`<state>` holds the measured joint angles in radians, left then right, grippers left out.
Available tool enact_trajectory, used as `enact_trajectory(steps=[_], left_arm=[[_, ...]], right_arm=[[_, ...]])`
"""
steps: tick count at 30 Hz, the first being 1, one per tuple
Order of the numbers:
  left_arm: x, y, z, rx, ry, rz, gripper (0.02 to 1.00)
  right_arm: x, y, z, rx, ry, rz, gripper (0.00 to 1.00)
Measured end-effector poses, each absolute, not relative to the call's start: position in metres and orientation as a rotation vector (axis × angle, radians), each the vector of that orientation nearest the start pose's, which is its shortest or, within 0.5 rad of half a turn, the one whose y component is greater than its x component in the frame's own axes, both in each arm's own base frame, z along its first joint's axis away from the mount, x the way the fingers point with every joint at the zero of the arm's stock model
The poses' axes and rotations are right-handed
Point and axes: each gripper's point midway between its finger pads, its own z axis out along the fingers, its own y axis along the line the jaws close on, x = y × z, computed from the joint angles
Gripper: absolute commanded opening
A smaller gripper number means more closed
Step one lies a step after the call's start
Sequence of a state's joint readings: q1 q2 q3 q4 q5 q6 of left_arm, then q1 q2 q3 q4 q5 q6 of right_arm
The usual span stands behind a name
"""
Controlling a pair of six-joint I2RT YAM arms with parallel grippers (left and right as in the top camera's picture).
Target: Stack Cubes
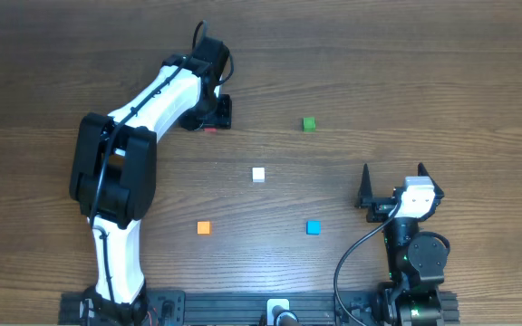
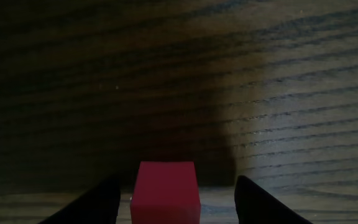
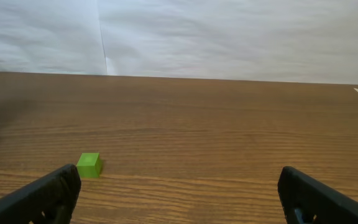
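Left wrist view: small red plastic cube on wooden bench, at bottom of view. Cube sits between fingers of left tool; tool wide, gaps both sides. Right tool spread wide toward near edge; small green cube ahead, apart.

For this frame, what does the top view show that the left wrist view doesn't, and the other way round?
Top view adds: the green cube, white cube, orange cube and blue cube lying apart on the table, plus the right gripper, open and touching none of them. Left wrist view adds: the red cube sits on the wood between the open fingers of the left gripper, with a gap on each side. Shared: the red cube, the left gripper and the table.
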<state>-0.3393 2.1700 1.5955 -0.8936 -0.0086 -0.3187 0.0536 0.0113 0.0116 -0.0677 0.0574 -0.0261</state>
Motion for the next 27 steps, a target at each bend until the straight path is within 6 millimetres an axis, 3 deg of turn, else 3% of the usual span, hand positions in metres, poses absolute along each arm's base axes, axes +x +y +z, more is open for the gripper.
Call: enact_trajectory(steps=[22,27], left_arm=[[0.408,-0.142,0.004,0.005,3.045,-0.038,0.084],[0.394,-0.143,0.013,-0.036,3.079,-0.023,0.04]], right_arm=[[0.246,0.003,0.16,-0.022,1.638,-0.026,0.993],[0.246,0.003,0.16,-0.022,1.638,-0.027,0.991]])
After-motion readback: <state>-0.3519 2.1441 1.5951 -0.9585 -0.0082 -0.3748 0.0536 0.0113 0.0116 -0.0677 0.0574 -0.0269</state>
